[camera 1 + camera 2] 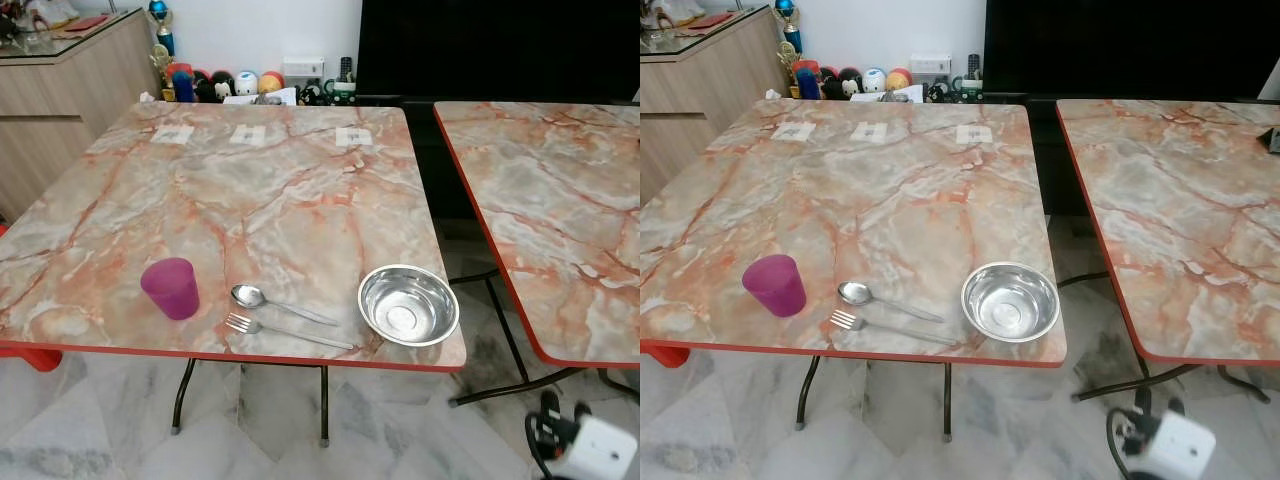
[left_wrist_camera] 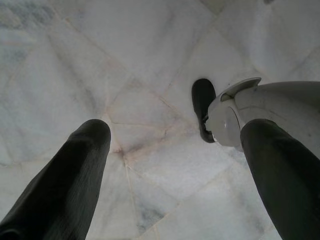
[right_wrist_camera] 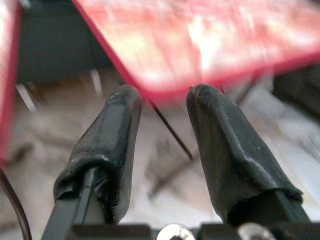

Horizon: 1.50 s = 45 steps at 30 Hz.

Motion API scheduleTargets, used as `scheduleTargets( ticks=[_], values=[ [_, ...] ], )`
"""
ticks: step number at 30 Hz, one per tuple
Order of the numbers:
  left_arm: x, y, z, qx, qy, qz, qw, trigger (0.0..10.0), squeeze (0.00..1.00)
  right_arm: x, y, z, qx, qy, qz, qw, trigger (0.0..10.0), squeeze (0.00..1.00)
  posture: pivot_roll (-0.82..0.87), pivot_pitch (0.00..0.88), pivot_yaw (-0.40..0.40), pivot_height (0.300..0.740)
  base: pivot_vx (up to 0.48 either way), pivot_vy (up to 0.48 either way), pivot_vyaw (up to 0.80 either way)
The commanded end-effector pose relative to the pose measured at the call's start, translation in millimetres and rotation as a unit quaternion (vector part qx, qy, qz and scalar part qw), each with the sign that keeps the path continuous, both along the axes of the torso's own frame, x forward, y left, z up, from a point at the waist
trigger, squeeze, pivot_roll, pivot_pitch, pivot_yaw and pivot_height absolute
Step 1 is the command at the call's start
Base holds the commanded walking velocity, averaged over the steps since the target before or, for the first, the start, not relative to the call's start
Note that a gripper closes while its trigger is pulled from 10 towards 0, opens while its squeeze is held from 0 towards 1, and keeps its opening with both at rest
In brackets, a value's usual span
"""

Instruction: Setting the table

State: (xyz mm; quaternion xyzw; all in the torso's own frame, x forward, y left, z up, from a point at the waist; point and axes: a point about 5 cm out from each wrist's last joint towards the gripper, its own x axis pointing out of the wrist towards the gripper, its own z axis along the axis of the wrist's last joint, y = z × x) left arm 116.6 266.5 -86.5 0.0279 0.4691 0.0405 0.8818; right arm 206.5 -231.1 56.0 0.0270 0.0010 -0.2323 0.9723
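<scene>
The right gripper (image 3: 162, 107) hangs low beside the near corner of the second table (image 1: 560, 200), fingers parted with nothing between them; its wrist view, blurred, looks past the two black fingers (image 3: 107, 145) up at that table's red edge and folding legs, with the marble floor (image 1: 400, 430) beneath. The left gripper (image 2: 175, 145) also hangs slack and released, its fingers wide apart over the floor, the robot's foot (image 2: 202, 107) just beyond them. Up and to the left of the right gripper, on the first table (image 1: 250, 190), a steel bowl (image 1: 408, 305) sits at the near right corner. Further left lie a spoon (image 1: 270, 301) and a fork (image 1: 280, 331), side by side and close together, then an upright purple cup (image 1: 171, 288) near the front edge.
</scene>
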Motion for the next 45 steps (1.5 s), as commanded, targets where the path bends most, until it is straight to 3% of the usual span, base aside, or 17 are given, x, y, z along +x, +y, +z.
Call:
scheduleTargets(
  ticks=[1,3,6,8,9,10,12,13,14,15,24,27,34,36,45],
  values=[
    [-5.5,1.0,-1,0.001,0.010,-0.002,1.000,10.0,0.00,16.8,-1.0,21,-0.006,-0.027,0.004,1.000,10.0,0.00,-0.04,0.062,-0.005,0.740,0.000,0.000,0.00],
    [-5.4,0.7,-2,0.002,0.010,-0.003,1.000,10.0,0.00,26.0,-0.3,30,0.004,-0.041,0.008,0.999,10.0,0.00,-0.04,0.062,-0.005,0.740,0.000,0.000,0.00],
    [-4.6,0.4,-1,0.002,0.008,0.000,1.000,10.0,0.00,52.4,20.0,45,0.023,-0.058,0.094,0.994,10.0,0.00,-0.04,0.059,-0.010,0.740,0.000,0.000,0.00],
    [-4.3,0.4,-1,0.002,0.007,0.001,1.000,10.0,0.00,56.2,28.7,44,0.040,-0.050,0.118,0.991,10.0,0.00,-0.03,0.060,-0.012,0.740,0.000,0.000,0.00],
    [-4.1,0.2,-1,0.002,0.006,0.003,1.000,10.0,0.00,56.8,32.3,43,0.058,-0.045,0.126,0.989,10.0,0.55,-0.03,0.064,-0.014,0.740,0.000,0.000,0.00],
    [-4.1,0.2,-1,0.002,0.005,0.006,1.000,10.0,0.00,58.0,36.1,44,0.076,-0.044,0.133,0.987,10.0,1.00,-0.03,0.064,-0.014,0.740,0.000,0.000,0.00],
    [-4.2,0.4,-1,0.002,0.005,0.009,1.000,10.0,0.00,59.6,38.6,45,0.101,-0.046,0.130,0.985,10.0,1.00,-0.02,0.069,-0.016,0.740,0.000,0.000,0.00],
    [-4.3,0.7,-1,0.002,0.005,0.011,1.000,10.0,0.00,61.3,40.3,46,0.126,-0.043,0.132,0.982,10.0,0.87,-0.02,0.071,-0.017,0.740,0.000,0.000,0.00],
    [-4.3,0.8,-1,0.002,0.005,0.011,1.000,10.0,0.00,61.7,40.9,46,0.133,-0.042,0.134,0.981,10.0,0.87,-0.02,0.071,-0.017,0.740,0.000,0.000,0.00],
    [-4.4,0.9,-1,0.003,0.006,0.011,1.000,10.0,0.00,61.9,41.6,44,0.140,-0.036,0.136,0.980,10.0,0.00,-0.03,0.072,-0.016,0.740,0.000,0.000,0.00],
    [-4.3,1.2,-1,0.005,0.007,0.004,1.000,10.0,0.00,63.6,45.4,50,0.201,-0.035,0.160,0.966,10.0,0.00,-0.03,0.083,-0.013,0.740,0.000,0.000,0.00],
    [-3.8,1.3,-1,0.008,0.007,0.001,1.000,10.0,0.00,62.8,52.6,47,0.214,-0.010,0.190,0.958,10.0,0.00,-0.02,0.086,-0.014,0.740,0.000,0.000,0.00],
    [-3.6,1.7,-1,0.010,0.007,0.002,1.000,10.0,0.00,63.1,48.7,42,0.227,0.018,0.164,0.960,10.0,0.00,-0.03,0.087,-0.012,0.740,0.000,0.000,0.00],
    [-3.7,2.0,-1,0.010,0.008,0.003,1.000,10.0,0.00,64.3,48.1,41,0.268,0.011,0.159,0.950,10.0,0.00,-0.02,0.086,-0.010,0.740,0.000,0.000,0.00],
    [-3.8,2.3,-1,0.010,0.006,0.006,1.000,10.0,0.00,71.4,58.6,43,0.277,0.023,0.188,0.942,10.0,0.00,-0.02,0.085,-0.010,0.740,0.000,0.000,0.00]
  ],
)
